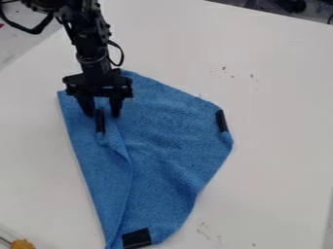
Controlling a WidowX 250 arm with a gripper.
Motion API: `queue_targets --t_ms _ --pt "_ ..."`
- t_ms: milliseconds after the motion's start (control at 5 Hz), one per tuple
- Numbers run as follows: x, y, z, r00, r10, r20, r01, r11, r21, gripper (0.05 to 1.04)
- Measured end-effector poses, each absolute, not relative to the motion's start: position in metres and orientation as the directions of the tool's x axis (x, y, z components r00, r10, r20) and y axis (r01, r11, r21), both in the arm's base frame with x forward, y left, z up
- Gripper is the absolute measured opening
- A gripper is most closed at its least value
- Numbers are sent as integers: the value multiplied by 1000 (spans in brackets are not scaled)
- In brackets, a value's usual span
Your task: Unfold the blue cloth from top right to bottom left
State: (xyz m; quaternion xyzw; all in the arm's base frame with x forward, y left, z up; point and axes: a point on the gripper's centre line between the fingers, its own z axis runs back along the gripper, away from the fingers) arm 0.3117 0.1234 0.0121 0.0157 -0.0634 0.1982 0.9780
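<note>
Well, the blue cloth [166,141] lies on the white tabletop [273,126], partly folded, its long axis running from the far side toward the near side, tilted slightly rightward as it comes nearer. Its broad end faces the far edge; the narrowing end, with a black patch [137,238], points nearward. The gripper [102,115] hangs over the cloth's far-left part, fingers spread wide, a black strip [100,121] between them.

the arm is matte black, its segments knobbly and narrow, with black cables looping out beside it above the hand [102,109]; the hand is black too, with a wide crosspiece and two blunt fingers.
</note>
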Motion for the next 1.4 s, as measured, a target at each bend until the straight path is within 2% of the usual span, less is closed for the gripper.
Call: queue_targets --t_ms 200,400,600,800,1000,1400 --pt "312 123 12 912 388 130 -392 920 5 341" --pt "309 124 12 910 397 121 -402 915 20 151" --pt "305 123 38 905 396 153 -410 910 66 69" --pt "286 135 74 882 417 220 -451 882 139 62" --pt "256 161 86 842 474 257 -522 837 166 62" --pt "200 214 50 777 583 238 -617 780 101 61"
